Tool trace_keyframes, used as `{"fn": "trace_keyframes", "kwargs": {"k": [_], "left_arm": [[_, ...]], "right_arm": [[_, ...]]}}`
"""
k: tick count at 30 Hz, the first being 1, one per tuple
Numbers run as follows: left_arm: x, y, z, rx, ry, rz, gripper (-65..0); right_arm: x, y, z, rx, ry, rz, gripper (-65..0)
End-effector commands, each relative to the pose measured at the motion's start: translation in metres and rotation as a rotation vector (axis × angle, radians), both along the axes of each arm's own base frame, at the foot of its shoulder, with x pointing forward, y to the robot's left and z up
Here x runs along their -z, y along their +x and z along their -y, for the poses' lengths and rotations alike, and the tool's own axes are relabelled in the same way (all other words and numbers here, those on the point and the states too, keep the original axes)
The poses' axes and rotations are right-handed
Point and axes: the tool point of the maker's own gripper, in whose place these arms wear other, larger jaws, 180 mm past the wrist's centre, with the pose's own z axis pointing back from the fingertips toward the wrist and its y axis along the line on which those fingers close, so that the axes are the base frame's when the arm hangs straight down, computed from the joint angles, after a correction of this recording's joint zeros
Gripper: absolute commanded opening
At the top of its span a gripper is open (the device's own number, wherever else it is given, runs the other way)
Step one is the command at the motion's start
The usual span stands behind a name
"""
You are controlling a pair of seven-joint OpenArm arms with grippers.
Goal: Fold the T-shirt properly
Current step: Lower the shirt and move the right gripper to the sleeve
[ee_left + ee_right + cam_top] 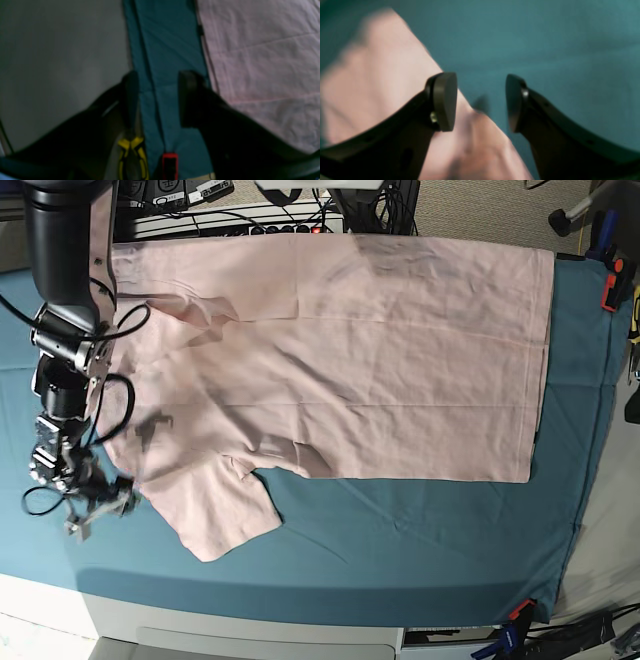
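**While the T-shirt lies spread flat, both end effectors stand apart from it**

Where the teal cloth (420, 540) covers the tabletop, the pale pink T-shirt (380, 370) lies plain side up, its hem toward the base view's right and one sleeve (215, 515) reaching toward the near edge. Beside that sleeve hangs the right end effector (481, 101), spread wide with nothing between its pads, one pad above the sleeve's edge. At the cloth's far side, the left end effector (157, 100) is also spread and empty, just beside the hem, above yellow-handled pliers (132, 155) and a red clamp (170, 163).
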Motion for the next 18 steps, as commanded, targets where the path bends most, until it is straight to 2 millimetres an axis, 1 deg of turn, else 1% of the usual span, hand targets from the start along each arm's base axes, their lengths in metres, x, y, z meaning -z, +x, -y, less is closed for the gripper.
{"fn": "trace_keyframes", "kwargs": {"k": [1,5,9,13,18], "left_arm": [[-0.020,0.008,-0.005,0.007,0.023,0.048,-37.9],[-0.021,0.008,-0.003,0.010,0.011,0.052,-37.9],[-0.020,0.008,-0.003,0.010,0.011,0.049,-37.9],[-0.020,0.008,-0.003,0.010,0.011,0.049,-37.9],[-0.020,0.007,-0.003,0.010,0.012,0.046,-37.9]], "right_arm": [[-0.027,0.015,0.011,0.003,-0.031,0.066,-33.6],[-0.015,0.008,0.006,-0.029,-0.052,0.022,-33.6],[-0.009,0.006,-0.009,-0.061,0.002,0.024,-33.6],[-0.007,0.007,-0.026,-0.105,0.051,0.025,-33.6],[-0.012,0.009,-0.044,-0.153,0.138,0.048,-33.6]]}}
